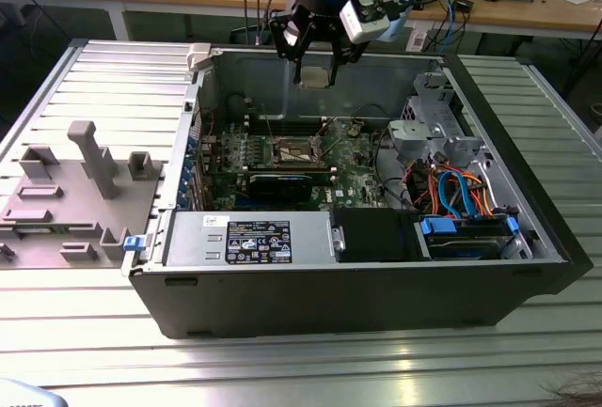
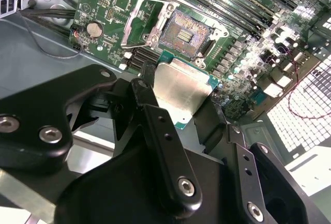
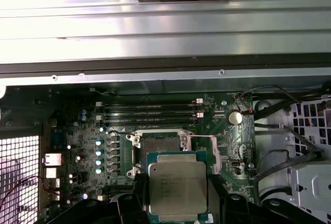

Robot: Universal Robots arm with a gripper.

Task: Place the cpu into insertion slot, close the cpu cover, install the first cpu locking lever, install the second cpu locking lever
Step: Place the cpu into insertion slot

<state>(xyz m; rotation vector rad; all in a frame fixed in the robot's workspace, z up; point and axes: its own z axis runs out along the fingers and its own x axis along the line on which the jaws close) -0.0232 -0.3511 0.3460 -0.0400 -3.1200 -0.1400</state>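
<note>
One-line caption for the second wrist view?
Claw grips the cpu clear of the open, empty insertion slot on the green motherboard.

We see the cpu (image 3: pixel 177 187) with a silvery-grey top and a green edge, and the jaws are black. The insertion slot (image 3: pixel 161 144) is dark inside a silvery rim, on a green circuit board (image 3: pixel 230 136) dotted with pale blue capacitors (image 3: pixel 98 154). In the exterior view the case (image 1: pixel 357 299) is black, its cables (image 1: pixel 451 186) are orange, blue and red, and the label (image 1: pixel 259 241) is black and white. The bench (image 1: pixel 282 369) is silvery with parallel ribs, and the fixture (image 1: pixel 85 177) is grey.
</note>
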